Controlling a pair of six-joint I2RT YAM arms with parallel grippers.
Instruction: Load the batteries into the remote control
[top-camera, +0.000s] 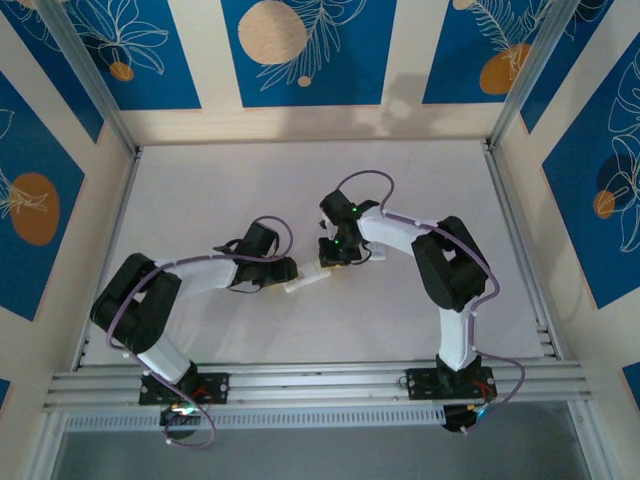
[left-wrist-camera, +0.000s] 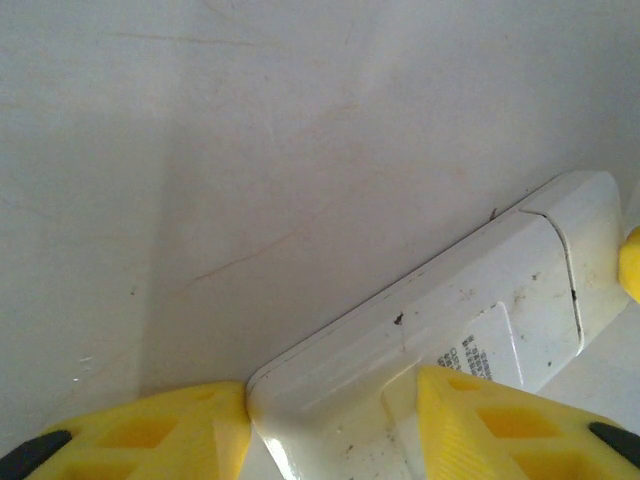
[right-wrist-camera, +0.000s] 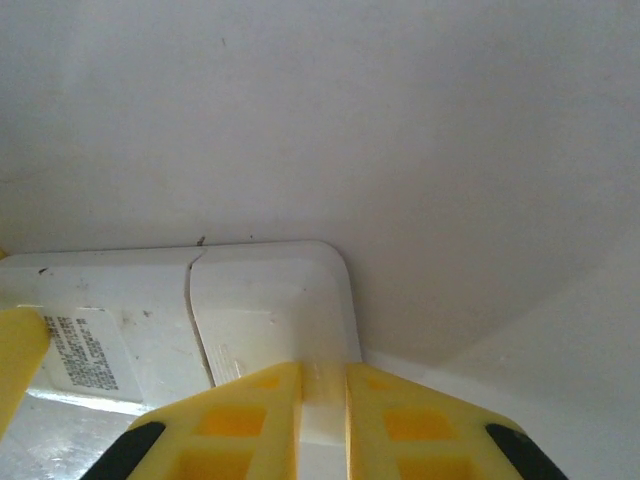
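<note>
My left claw (left-wrist-camera: 332, 395) is part open at one end of the white remote (left-wrist-camera: 470, 300), which is lying label-up on the table (left-wrist-camera: 200, 150). My right claw (right-wrist-camera: 323, 385), pressed nearly together, is over the other end, by the shut back lid (right-wrist-camera: 265, 300); I cannot see inside.

A matte white table top (top-camera: 300, 180) lies faintly scuffed. Blue wall panels (top-camera: 300, 50) with white leaf outlines and orange discs stand around it.
</note>
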